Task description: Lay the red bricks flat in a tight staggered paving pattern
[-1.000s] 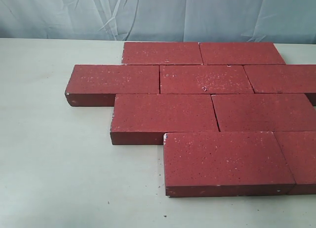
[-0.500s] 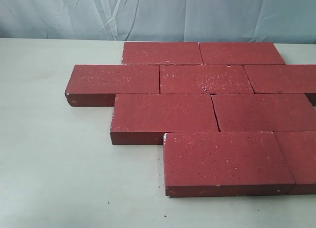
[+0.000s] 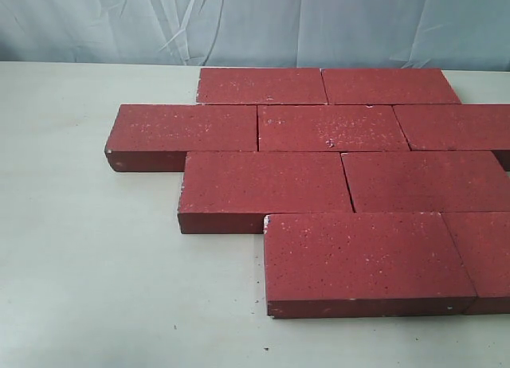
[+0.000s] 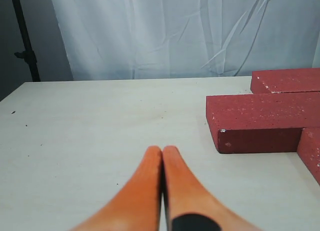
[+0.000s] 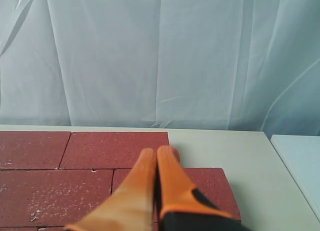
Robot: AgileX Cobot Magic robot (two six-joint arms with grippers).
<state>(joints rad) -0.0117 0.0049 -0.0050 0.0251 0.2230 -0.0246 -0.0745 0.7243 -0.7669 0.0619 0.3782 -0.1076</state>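
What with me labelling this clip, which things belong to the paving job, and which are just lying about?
Job: red bricks, laid flat and staggered; left fingers; right fingers, both shut, empty.
Just there: table; white curtain; black stand.

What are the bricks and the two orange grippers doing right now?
red bricks: lying flat in four staggered rows, packed close together.
left gripper: shut, holding nothing, above the table beside the bricks.
right gripper: shut, holding nothing, above the bricks.
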